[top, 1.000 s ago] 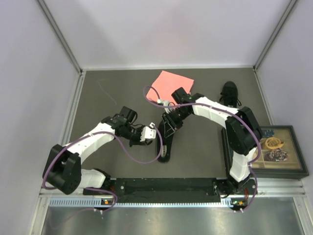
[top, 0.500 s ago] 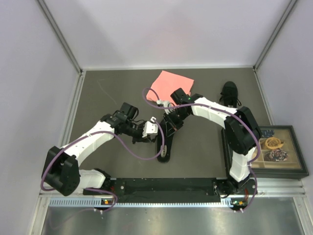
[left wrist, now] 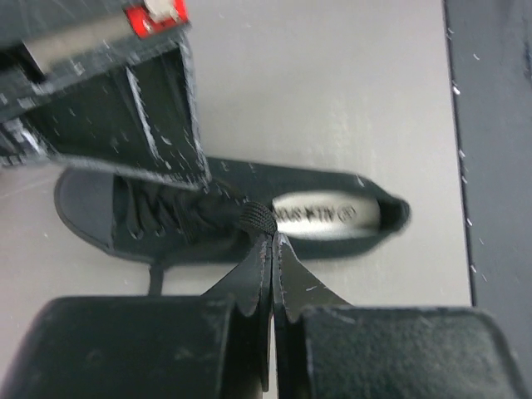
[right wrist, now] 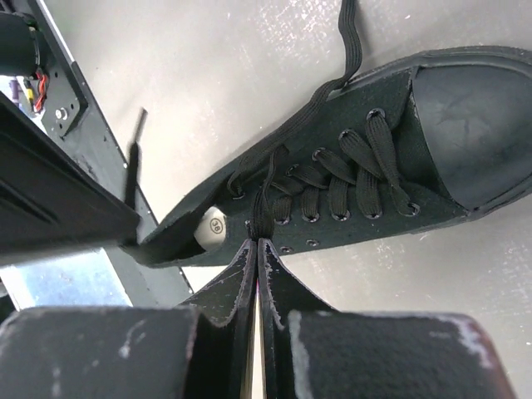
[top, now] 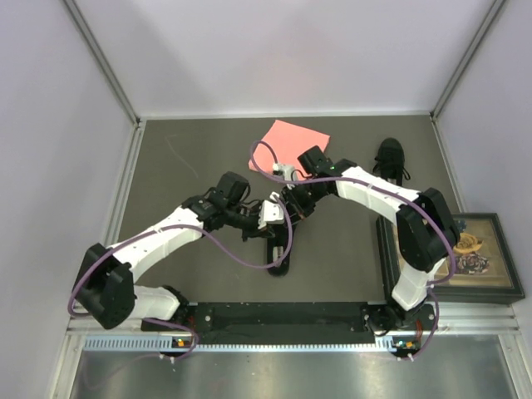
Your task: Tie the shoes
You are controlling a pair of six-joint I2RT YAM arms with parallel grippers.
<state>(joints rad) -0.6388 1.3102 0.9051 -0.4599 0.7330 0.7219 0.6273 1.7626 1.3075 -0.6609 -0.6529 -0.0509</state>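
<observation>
Pale lilac walls (top: 291, 50) enclose a dark grey tabletop (top: 191, 158) under even light.

From above, only the heel end of the near shoe (top: 280, 267) shows; the rest is covered.

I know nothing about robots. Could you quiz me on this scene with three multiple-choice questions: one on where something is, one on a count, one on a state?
1. Where does the shoe that no arm works on lie?
A. on the pink cloth
B. right of the cloth, apart from it
C. against the other shoe

2. How many shoes are on the table?
A. one
B. two
C. three

3. How do the right arm's jaws stand?
A. wide open
B. shut on a lace
C. shut on the cloth

Answers: 1 B, bare table shows between them; 2 B, one under the arms, one far right; 3 B, the right wrist view shows the lace pinched.
</observation>
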